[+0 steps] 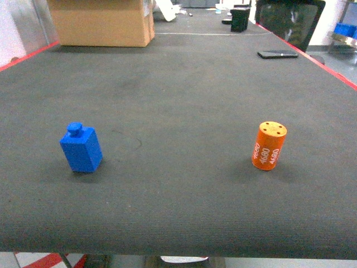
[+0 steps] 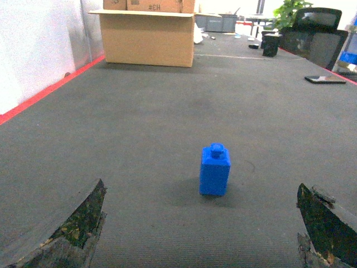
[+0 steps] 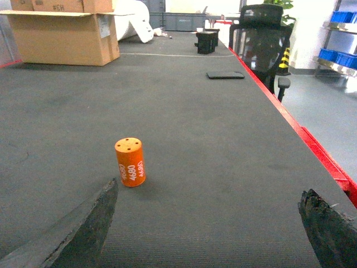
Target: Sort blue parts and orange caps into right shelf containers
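A cardboard box [image 1: 102,22] stands at the far left of the bench [image 1: 178,84], its top flaps open; what lies inside cannot be seen from any view. Well in front of the box, toward the near edge, the blue part [image 1: 81,148] stands upright on the dark mat, a blocky piece with a small round knob on top. In the left wrist view it sits ahead of the left tool [image 2: 201,234], between the two worn fingers [image 2: 72,223] that stand wide apart and grip nothing.

Far to the right of the box and level with the blue part stands the orange cap [image 1: 269,146], an upright cylinder with small holes in its top and white "4680" lettering on its side. The right tool [image 3: 212,229] hangs short of it with its fingers [image 3: 83,229] spread wide and bare; the cap is ahead and toward its left finger.

Right of the box lie a black phone [image 1: 277,54] and, further back, a small black holder [image 1: 240,18]. The bench has a grey ribbed mat with red edging. Beyond its far right corner are a black office chair [image 1: 290,19] and shelves with blue bins [image 3: 341,17]; their contents cannot be made out.
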Tool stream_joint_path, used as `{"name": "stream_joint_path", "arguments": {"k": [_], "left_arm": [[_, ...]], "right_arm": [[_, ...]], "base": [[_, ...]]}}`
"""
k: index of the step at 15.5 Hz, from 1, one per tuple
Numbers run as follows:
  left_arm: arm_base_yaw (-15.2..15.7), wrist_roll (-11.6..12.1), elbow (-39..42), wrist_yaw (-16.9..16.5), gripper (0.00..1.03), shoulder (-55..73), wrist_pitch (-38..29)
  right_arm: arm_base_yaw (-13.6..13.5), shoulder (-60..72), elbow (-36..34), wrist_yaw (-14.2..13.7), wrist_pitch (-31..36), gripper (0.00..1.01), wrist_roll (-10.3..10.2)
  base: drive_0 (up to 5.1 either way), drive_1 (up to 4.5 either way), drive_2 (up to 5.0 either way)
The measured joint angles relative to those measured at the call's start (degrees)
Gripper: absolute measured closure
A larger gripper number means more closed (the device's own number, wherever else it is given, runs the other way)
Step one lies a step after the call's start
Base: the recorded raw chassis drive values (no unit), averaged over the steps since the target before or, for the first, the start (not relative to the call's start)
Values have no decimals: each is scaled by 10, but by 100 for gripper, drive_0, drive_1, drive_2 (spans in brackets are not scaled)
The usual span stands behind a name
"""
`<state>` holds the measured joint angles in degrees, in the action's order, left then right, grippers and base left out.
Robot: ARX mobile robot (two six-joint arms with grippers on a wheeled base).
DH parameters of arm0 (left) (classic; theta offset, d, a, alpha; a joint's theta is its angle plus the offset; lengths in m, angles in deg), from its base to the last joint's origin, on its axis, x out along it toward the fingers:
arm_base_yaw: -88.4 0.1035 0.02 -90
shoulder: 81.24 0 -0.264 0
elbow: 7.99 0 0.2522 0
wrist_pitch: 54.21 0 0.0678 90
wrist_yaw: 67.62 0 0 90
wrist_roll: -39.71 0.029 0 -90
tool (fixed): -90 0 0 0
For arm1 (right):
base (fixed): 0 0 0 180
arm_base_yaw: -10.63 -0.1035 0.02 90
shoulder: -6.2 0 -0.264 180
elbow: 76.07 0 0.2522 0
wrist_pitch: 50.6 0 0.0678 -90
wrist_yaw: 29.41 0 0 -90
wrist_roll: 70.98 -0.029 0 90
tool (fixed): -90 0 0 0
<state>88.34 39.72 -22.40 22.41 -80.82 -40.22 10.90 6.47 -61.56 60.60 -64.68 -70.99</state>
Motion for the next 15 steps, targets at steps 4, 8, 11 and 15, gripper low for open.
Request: {"name": "stream_joint_path", "arguments": {"k": [4, 8, 11, 15], "left_arm": [[0, 0, 0, 0, 5, 0, 0], [0, 0, 0, 0, 5, 0, 0], [0, 0, 0, 0, 5, 0, 0], [-64, 17, -13, 151, 5, 150, -120]], "right_arm": [[0, 0, 0, 0, 0, 3, 0], [0, 0, 0, 0, 0, 3, 0], [0, 0, 0, 0, 0, 3, 0], [-84, 161, 24, -66, 58, 3, -9]], "base": [[0, 0, 0], [0, 0, 0], [0, 0, 0], [0, 0, 0]]}}
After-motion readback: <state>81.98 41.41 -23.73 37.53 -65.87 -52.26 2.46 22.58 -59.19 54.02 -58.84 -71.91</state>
